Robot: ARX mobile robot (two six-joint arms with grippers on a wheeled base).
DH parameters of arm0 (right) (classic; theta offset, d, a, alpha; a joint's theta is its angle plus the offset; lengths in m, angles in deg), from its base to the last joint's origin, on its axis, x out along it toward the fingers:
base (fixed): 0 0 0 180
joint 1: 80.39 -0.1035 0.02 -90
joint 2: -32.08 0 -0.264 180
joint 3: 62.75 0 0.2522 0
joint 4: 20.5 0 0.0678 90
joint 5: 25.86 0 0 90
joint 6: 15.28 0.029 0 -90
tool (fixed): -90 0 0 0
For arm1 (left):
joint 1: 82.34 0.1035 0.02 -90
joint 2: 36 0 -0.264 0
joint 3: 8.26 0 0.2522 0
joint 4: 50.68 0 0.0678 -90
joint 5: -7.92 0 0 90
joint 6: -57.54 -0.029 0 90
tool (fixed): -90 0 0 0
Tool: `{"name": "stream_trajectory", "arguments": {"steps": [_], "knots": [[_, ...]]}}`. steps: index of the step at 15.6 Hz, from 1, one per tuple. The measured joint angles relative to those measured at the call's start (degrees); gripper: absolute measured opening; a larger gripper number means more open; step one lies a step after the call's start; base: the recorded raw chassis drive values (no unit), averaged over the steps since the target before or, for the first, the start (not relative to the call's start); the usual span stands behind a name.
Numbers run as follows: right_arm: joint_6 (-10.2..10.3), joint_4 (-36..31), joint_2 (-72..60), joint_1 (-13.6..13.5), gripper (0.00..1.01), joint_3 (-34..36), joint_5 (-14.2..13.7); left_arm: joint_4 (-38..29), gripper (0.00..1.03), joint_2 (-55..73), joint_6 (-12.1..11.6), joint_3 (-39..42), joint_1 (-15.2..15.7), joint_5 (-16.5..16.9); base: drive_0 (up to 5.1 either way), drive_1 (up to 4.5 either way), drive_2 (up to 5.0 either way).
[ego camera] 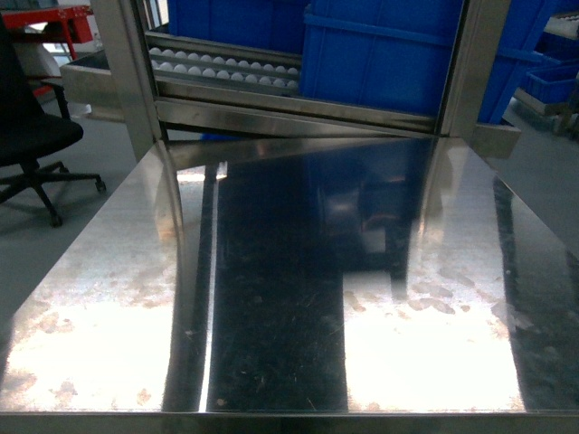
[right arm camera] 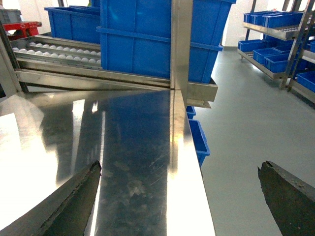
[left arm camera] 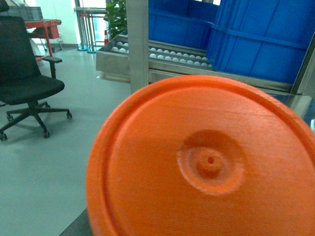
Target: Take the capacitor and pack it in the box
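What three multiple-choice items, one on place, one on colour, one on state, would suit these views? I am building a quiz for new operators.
1. Where do the large blue bins stand?
A. On the roller rack behind the steel table
B. On the floor under the office chair
C. At the table's near edge

2. What colour is the round disc filling the left wrist view?
A. Green
B. Orange
C. White

3. How does the right gripper stand?
A. Shut on a capacitor
B. Shut on nothing
C. Open, with nothing between its fingers

Answers:
1. A: the bins sit on the roller rack beyond the steel table.
2. B: the disc is plainly orange.
3. C: the right wrist view shows the fingers set wide apart, with only table and floor between them.
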Motion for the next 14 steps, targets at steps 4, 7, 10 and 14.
{"name": "stream_trajectory", "arguments": {"steps": [4,7,10,14], "knots": [[0.0,0.0,0.0,0.0,0.98,0.0,0.0,0.0,0.44,0.0,0.0,0.0,0.0,0.0,0.0,0.0,0.0],[0.0,0.0,0.0,0.0,0.98,0.0,0.0,0.0,0.44,0.0,0.0,0.0,0.0,0.0,0.0,0.0,0.0],[0.0,0.0,0.0,0.0,0.98,0.0,0.0,0.0,0.44,0.0,0.0,0.0,0.0,0.0,0.0,0.0,0.0],[0.0,-0.1,0.0,0.0,0.98,0.0,0.0,-0.2,0.44,0.0,0.0,0.0,0.0,0.0,0.0,0.0,0.0]]}}
